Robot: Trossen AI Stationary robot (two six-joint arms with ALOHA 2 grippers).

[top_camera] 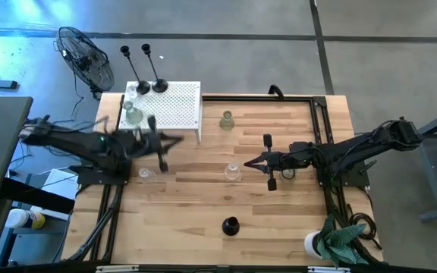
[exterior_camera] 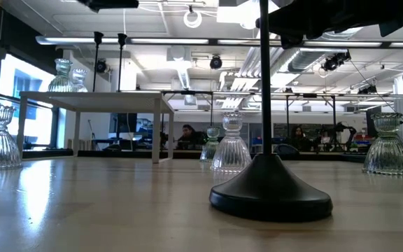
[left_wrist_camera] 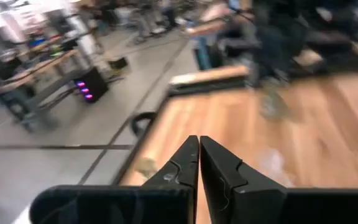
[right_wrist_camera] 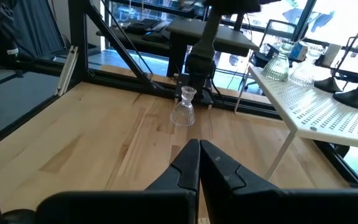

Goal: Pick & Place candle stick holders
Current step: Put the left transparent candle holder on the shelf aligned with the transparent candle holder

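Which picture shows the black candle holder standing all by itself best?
The low view. There the black candle holder is close and big, with dome base and stem clear, though its top is cut off. The high view shows only a small dark blob. The wrist views don't clearly show it.

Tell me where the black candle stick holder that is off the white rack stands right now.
In the high view the black candle stick holder stands alone on the table near its front edge, about midway across, below the glass holder in the picture.
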